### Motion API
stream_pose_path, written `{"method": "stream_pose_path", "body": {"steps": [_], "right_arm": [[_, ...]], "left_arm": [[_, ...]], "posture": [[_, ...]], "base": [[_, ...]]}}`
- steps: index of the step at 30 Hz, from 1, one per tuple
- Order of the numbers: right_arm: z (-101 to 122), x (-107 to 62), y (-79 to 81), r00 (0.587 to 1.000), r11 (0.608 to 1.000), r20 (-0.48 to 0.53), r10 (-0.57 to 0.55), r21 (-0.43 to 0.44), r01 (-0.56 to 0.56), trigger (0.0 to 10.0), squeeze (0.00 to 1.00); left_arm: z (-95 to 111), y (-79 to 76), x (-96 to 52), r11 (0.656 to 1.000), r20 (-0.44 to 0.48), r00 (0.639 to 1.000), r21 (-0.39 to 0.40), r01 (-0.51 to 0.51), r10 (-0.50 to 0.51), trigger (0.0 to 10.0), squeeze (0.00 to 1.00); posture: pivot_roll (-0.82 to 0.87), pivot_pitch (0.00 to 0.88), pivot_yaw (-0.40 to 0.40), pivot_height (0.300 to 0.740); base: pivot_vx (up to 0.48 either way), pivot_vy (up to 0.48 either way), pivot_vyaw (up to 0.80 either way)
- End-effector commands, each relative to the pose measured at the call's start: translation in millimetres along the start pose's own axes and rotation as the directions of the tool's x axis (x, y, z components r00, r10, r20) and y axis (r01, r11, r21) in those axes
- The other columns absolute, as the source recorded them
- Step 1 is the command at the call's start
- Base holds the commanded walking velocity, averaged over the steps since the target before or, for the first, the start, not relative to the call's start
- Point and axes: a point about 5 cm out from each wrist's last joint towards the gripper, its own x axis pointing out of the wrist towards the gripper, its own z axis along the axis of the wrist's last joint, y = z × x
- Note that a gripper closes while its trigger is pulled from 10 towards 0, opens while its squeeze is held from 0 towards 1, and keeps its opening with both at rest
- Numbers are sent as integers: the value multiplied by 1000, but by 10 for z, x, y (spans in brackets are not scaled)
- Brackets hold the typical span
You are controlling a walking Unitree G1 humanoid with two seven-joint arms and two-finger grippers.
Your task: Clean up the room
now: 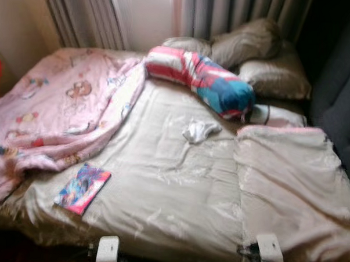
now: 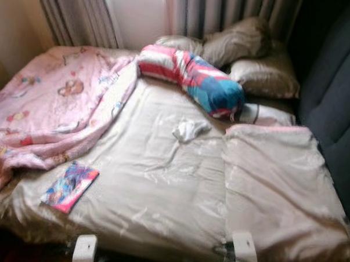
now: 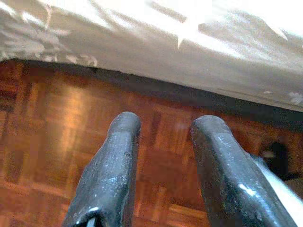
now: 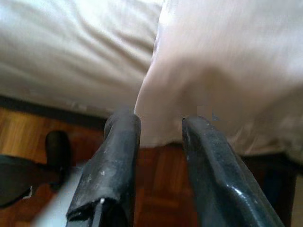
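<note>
Bed (image 1: 183,183) edge near; left gripper (image 3: 161,127) over parquet floor (image 3: 52,123).

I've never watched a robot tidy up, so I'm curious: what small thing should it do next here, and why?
Probably move the left gripper toward the colourful flat book lying loose near the bed's near edge. Both grippers hang by the bed's edge, open and holding nothing, and the book lies on the left arm's side.

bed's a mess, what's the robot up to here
The robot stands at the side of an untidy bed, holding nothing. Its left gripper and right gripper hang open by the bed's edge over the wood floor. On the bed lie a colourful book, a small white cloth, a rumpled pink blanket and a striped bolster. Nothing is picked up yet.
</note>
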Motion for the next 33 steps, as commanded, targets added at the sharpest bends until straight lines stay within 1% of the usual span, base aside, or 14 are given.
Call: {"method": "stream_pose_path", "body": {"steps": [1, 27, 29, 33], "right_arm": [[-60, -14, -50, 1000, 1000, -23, -19, 10, 19, 10000, 0], [-51, -10, -52, 999, 999, -25, -33, 18, 34, 10000, 0], [-48, -10, -53, 999, 999, -25, -33, 16, 33, 10000, 0], [-34, -7, -56, 999, 999, -19, -33, 19, 33, 10000, 0]], "left_arm": [[-69, -7, -12, 1000, -28, 1000, 5, -4, 4, 10000, 0], [15, 0, 5, 1000, 0, 1000, -15, -8, 8, 10000, 0], [38, 22, 8, 999, 8, 1000, -38, -21, 21, 10000, 0], [47, 34, 9, 999, 10, 1000, -42, -26, 27, 10000, 0]], "posture": [[-60, 84, 35, 740], [-66, 109, 36, 740], [-69, 110, 36, 740], [-69, 110, 37, 740]], "base": [[0, 461, 0], [0, 458, 0], [0, 458, 0], [0, 458, 0]]}}
